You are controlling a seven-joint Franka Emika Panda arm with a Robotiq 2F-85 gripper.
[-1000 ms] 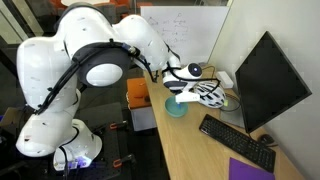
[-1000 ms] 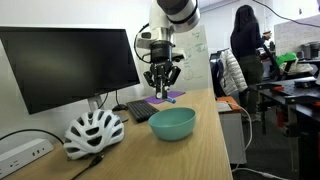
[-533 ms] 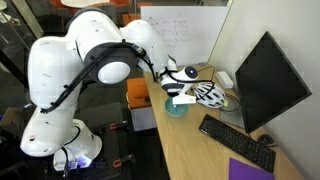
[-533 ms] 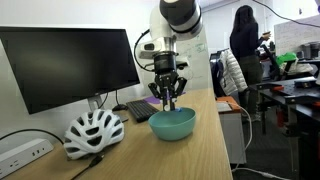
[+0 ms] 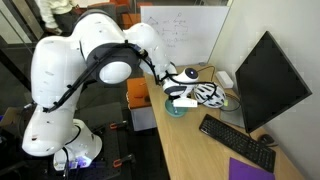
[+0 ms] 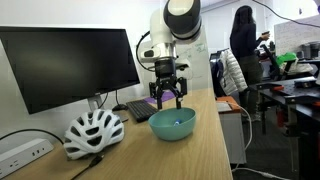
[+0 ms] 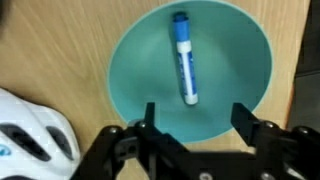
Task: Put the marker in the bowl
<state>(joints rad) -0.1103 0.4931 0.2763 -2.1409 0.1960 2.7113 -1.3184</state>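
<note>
Wooden desk (image 7: pixel 296 40); slim white-and-blue marker (image 7: pixel 184 58) flat in round teal bowl (image 7: pixel 140 85). Looks light, stiff, slick: pinch mid-barrel; black gripper (image 7: pixel 195 112) splayed wide, empty.

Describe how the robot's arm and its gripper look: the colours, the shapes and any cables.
The arm is glossy white and built of thick, rounded segments, with a dark round joint cap. A black cable runs along its outside. The gripper is black, and its two fingers are dark, angular metal linkages.

The arm (image 5: pixel 62 75) is bulky, glossy white, with rounded shells. A black cable (image 5: pixel 88 62) loops along it. Its hand (image 6: pixel 168 101) is black.
</note>
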